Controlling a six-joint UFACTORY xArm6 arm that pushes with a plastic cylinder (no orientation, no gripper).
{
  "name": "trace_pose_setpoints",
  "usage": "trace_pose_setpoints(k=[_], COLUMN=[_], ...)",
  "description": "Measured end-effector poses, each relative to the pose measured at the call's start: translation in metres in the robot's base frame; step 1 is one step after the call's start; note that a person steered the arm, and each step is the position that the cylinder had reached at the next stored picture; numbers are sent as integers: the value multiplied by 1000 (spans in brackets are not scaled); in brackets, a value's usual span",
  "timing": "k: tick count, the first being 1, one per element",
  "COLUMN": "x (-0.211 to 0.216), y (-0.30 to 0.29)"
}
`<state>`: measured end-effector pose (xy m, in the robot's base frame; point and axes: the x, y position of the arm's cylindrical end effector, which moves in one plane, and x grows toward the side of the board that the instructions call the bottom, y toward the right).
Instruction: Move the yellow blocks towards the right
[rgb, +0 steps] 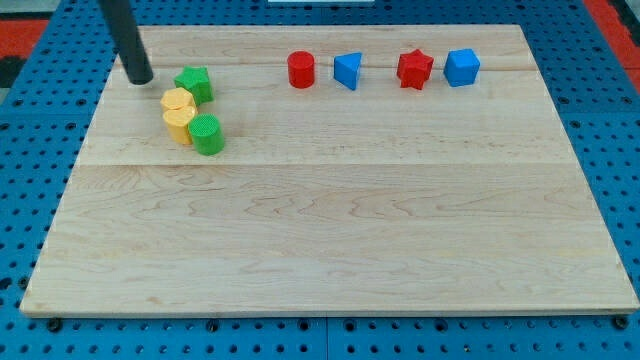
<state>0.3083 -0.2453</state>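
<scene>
Two yellow blocks sit touching at the board's upper left: one (177, 101) above, the other (180, 125) just below it. A green star block (195, 84) lies against the upper yellow block's top right. A green cylinder (207, 134) touches the lower yellow block's right side. My tip (139, 78) rests on the board just left of the green star and up-left of the yellow blocks, a small gap away from them.
Along the top of the wooden board (330, 240) stand a red cylinder (301, 70), a blue triangular block (347, 71), a red star (414, 69) and a blue block (461, 67). Blue pegboard surrounds the board.
</scene>
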Motion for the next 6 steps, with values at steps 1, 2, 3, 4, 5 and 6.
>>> trace_pose_setpoints(k=[1,2,3,4,5,6], x=[30,41,46,46,45,77], y=[7,10,50,58,36,35])
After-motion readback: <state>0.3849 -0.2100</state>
